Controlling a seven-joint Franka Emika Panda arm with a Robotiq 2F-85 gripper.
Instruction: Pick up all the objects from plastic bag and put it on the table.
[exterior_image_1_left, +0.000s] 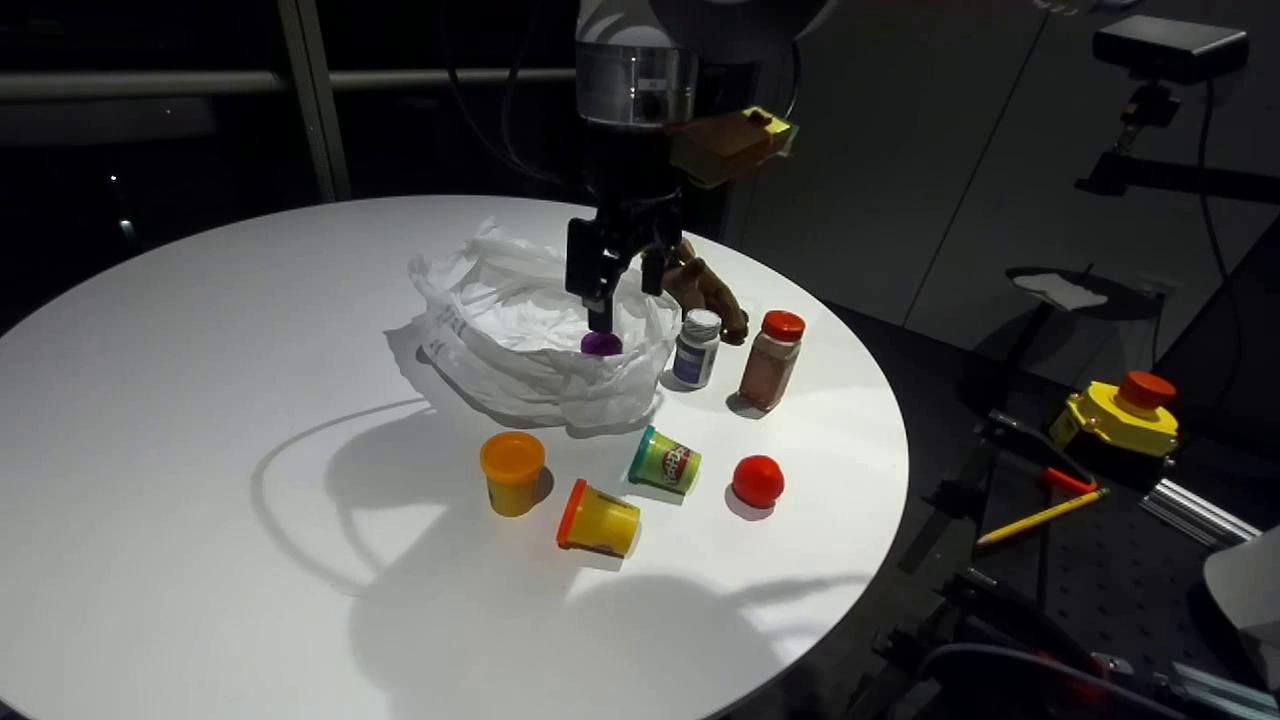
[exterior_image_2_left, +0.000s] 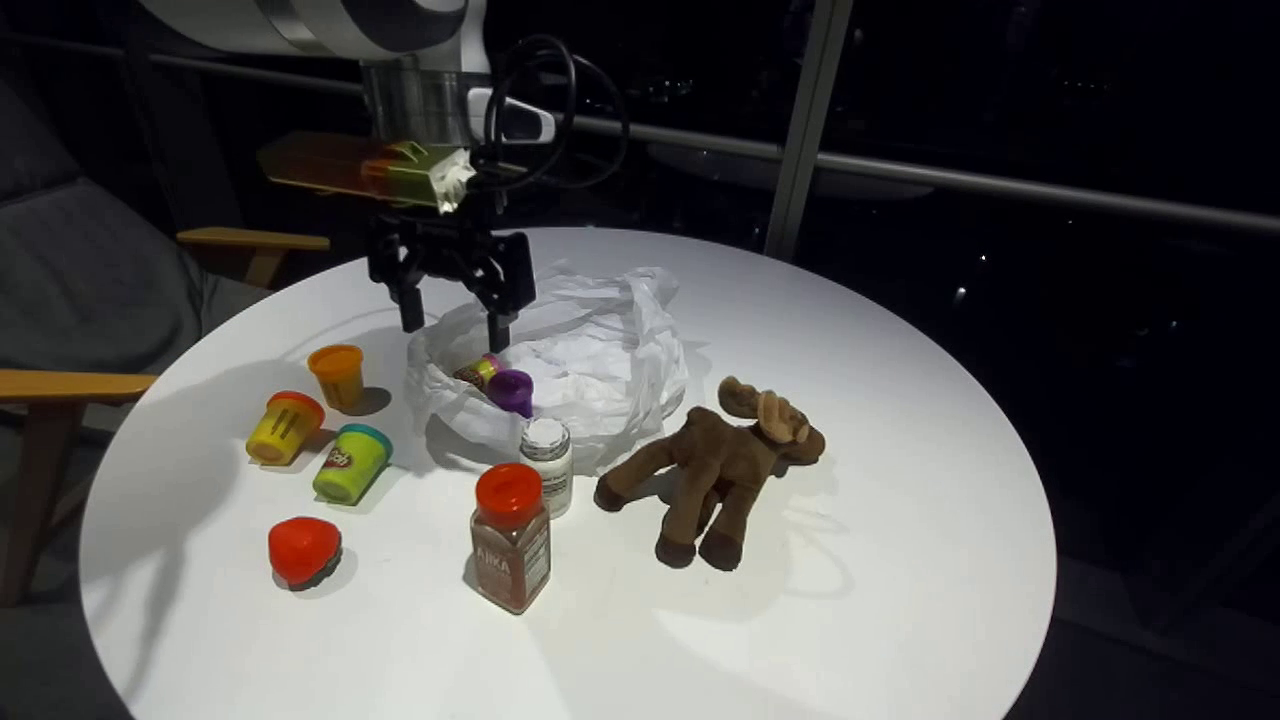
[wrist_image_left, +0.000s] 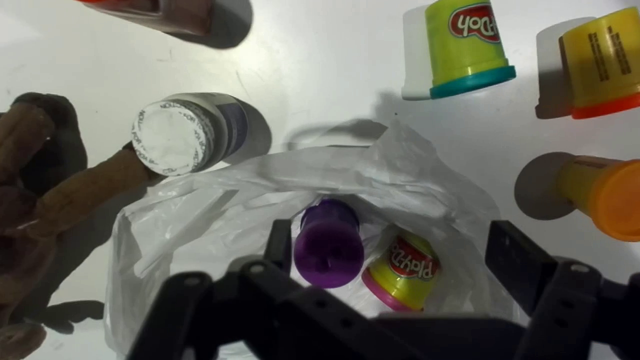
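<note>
Plastic bag (exterior_image_1_left: 520, 385) bunches close to the purple tub (wrist_image_left: 328, 250), so my empty, spread-out hand (exterior_image_2_left: 455, 325) could totally pinch both.

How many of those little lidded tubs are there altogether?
5. Three are on the table: an orange tub, a red-lidded yellow tub and a green tub. Two are in the plastic bag: a purple tub and a pink-lidded tub. More may be hidden.
</note>
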